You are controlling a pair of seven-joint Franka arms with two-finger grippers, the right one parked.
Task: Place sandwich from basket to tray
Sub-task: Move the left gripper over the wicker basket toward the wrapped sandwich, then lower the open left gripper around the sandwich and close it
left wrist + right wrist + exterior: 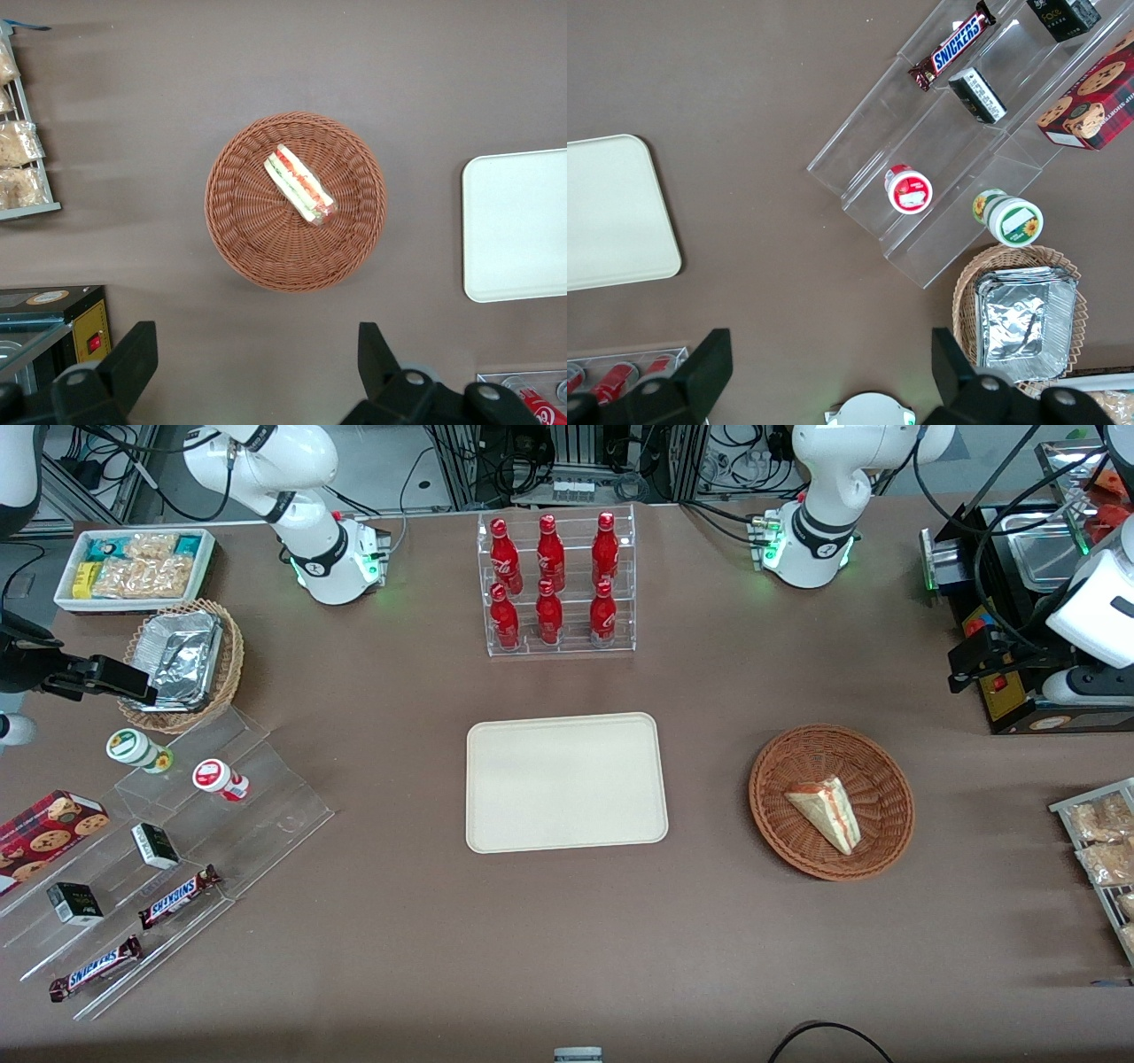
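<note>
Snacks and drinks laid out on a brown table.
Six red bottles stand in a clear rack. A tan wicker basket holds foil trays; nearer the camera, clear steps carry two Snickers bars, small cups and boxes.

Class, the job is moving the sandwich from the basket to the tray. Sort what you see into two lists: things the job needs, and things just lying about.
Needed:
sandwich, lying in the basket
basket
tray, bare
left end effector, open, above the table beside the basket

Lying about:
cola bottles in a clear rack
Snickers bars
foil trays
cookie box
</note>
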